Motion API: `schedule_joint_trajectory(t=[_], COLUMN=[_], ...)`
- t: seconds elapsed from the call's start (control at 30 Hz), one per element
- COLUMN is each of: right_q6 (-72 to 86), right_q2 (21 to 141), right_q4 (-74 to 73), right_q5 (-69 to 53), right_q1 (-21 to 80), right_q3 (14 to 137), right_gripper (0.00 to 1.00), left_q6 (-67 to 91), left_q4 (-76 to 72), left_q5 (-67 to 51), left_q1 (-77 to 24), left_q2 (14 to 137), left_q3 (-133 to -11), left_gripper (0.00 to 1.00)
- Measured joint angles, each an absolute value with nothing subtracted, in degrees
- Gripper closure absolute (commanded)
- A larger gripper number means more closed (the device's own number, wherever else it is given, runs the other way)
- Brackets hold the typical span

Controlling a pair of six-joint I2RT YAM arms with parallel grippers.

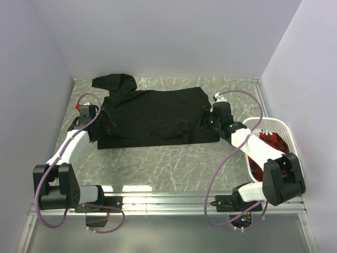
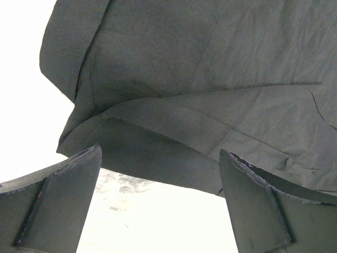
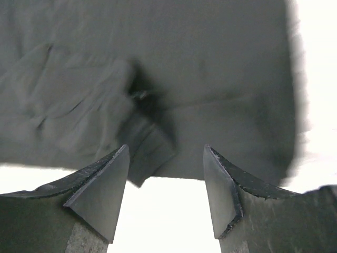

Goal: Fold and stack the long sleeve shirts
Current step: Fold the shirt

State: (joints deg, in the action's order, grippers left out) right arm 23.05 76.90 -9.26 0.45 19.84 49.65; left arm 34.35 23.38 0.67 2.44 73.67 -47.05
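Black shirt point(image 1: 152, 113) spread, basket point(image 1: 266, 120) only overhead

Plain black long sleeve shirt point(image 1: 152, 116) is soft matt cloth, fine weave, bit wrinkly. Grey marbled table top point(image 1: 174, 163) looks smooth, slight sheen. White lattice basket point(image 1: 268, 122) looks plastic, and the silver front rail point(image 1: 174, 199) is shiny bare metal.

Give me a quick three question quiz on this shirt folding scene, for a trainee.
1. True or false: the black shirt lies on the table.
2. Where is the white basket? A left of the shirt, B right of it, C on it.
3. Fill in: neither the left hand nor the right hand grips cloth; both stand ___.
Key: 1 true; 2 B; 3 open.
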Motion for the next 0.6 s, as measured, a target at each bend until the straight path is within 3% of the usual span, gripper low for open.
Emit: schedule_joint_trajectory(t=[0.17,0.37,0.6], right_q6=[28.93,26.63,23.86], right_q2=[79.02,80.44,85.69], right_q4=[-4.49,-3.92,-4.69], right_q5=[-5.26,-1.37,4.38], right_q1=[22.96,31.24,34.37], right_q3=[44.14,43.88,45.67], right_gripper=[0.35,0.35,0.48], left_q6=[34.52,34.70,34.70], left_q4=[23.38,23.35,23.35], left_q5=[0.67,0.67,0.67], left_q1=[2.44,2.44,2.44], left_q2=[73.73,73.73,73.73], left_q3=[-47.05,-47.05,-47.05], left_gripper=[0.01,0.01,0.01])
